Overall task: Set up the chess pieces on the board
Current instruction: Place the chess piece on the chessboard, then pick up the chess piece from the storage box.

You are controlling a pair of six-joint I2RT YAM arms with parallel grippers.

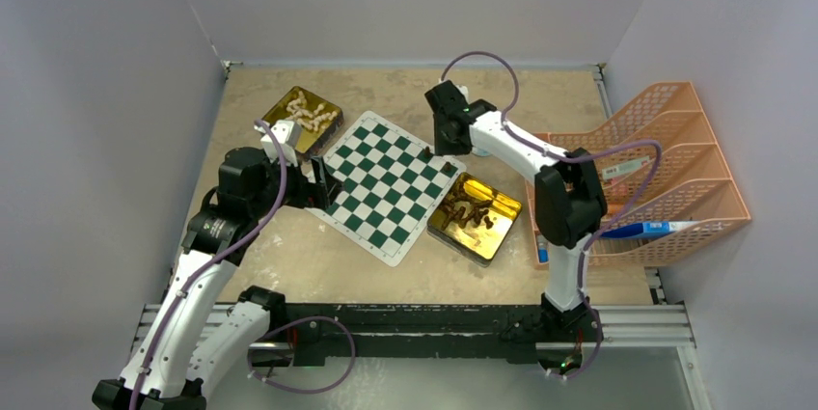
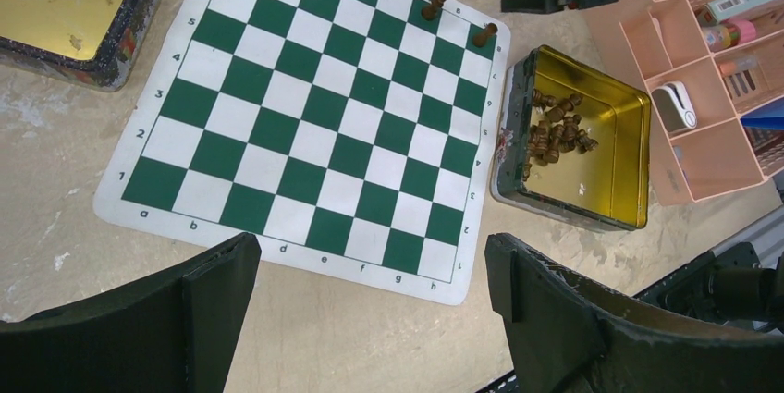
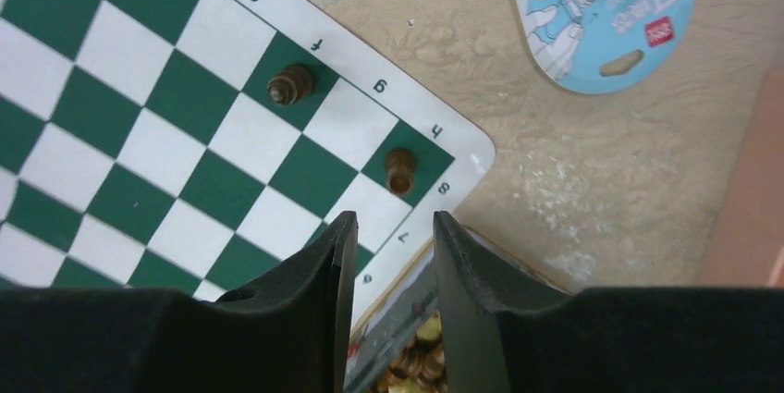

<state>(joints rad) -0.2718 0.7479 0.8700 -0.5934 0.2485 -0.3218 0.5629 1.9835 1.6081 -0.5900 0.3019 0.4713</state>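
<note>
From its base at the near edge, the left arm rises, bends at the elbow and turns its wrist toward the board's (image 1: 386,183) near-left side. The left gripper (image 2: 368,254) hangs above the bare table with its jaws spread wide and nothing between them. Just past the board's right edge lies a gold tin (image 2: 610,171) with a heap of dark brown chess pieces (image 2: 555,129) inside.

The right arm stands upright from its base, folds at the elbow in front of an orange rack (image 1: 675,169) and reaches back-left. The right gripper (image 3: 390,227) points down over the board's far right corner, its jaws a little apart and empty (the tin's rim shows through the gap). Two dark pieces stand there: one on the corner square (image 3: 399,169), one two squares along the edge row (image 3: 290,84). A blue packet (image 3: 601,5) lies beyond. At the far left, a second tin (image 2: 55,42) holds the cream pieces (image 1: 311,111).
</note>
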